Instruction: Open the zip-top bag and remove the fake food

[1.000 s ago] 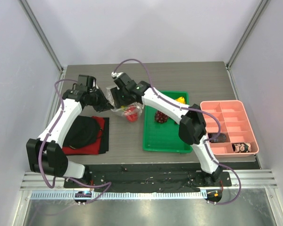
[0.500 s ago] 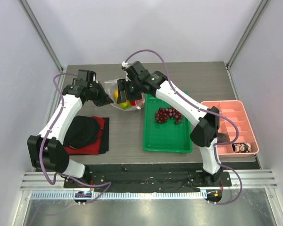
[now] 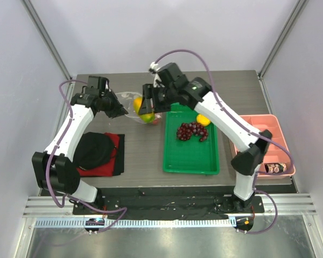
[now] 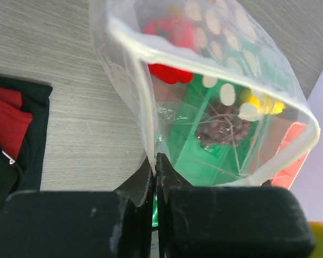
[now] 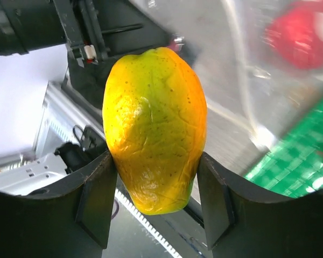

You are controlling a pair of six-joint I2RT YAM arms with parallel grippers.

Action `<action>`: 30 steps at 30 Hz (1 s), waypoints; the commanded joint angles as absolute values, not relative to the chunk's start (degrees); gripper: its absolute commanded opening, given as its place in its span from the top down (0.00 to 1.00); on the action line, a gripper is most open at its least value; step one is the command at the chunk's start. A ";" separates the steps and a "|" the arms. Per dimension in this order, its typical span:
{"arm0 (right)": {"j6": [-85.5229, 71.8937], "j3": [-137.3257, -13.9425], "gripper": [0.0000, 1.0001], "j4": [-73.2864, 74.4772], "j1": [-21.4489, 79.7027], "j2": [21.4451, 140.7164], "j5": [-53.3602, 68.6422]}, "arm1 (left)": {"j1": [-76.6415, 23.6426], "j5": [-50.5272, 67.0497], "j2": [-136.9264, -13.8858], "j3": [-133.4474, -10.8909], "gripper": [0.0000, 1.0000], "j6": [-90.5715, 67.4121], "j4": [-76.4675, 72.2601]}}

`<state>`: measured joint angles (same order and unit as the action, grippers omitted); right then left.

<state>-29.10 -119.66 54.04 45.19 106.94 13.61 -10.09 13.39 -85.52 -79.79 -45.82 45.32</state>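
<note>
**Fruit leaves the bag**

Within the last two seconds our right fingers [image 3: 145, 109] go from reaching into the zip-top bag [image 4: 204, 107] to clamping the yellow piece [image 5: 153, 134] at its mouth, just left of the green tray [image 3: 191, 158]. We judge only the red piece [image 4: 169, 72] remains inside; the grape cluster [image 3: 191, 130] already lies on the tray. Our right arm stretches over the tray's far left corner. Our left fingers [image 4: 155, 172], shut on the bag's edge, hold it open left of the tray.

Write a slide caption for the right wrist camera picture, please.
The right gripper grips a yellow-orange toy fruit, with the clear zip-top bag blurred behind it.
</note>
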 commanded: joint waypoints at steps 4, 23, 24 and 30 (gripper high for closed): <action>-32.17 -101.81 0.98 56.78 37.36 85.38 -2.00 | -9.75 14.33 -85.51 -88.94 1.00 -44.38 46.93; -32.25 -45.19 0.85 32.97 31.91 65.57 -9.58 | -9.84 23.21 -80.43 -80.27 1.00 -44.82 28.49; -32.78 -43.78 0.81 31.31 31.99 65.48 -9.75 | -9.41 23.03 -79.72 -79.46 1.00 -44.56 27.26; -30.59 -39.38 0.54 24.97 31.82 65.92 -9.57 | -8.88 31.71 -83.32 -83.31 1.00 -45.35 26.37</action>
<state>-31.62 -40.23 32.42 31.86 66.26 -6.48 -9.32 24.21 -82.35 -79.88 -44.80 32.16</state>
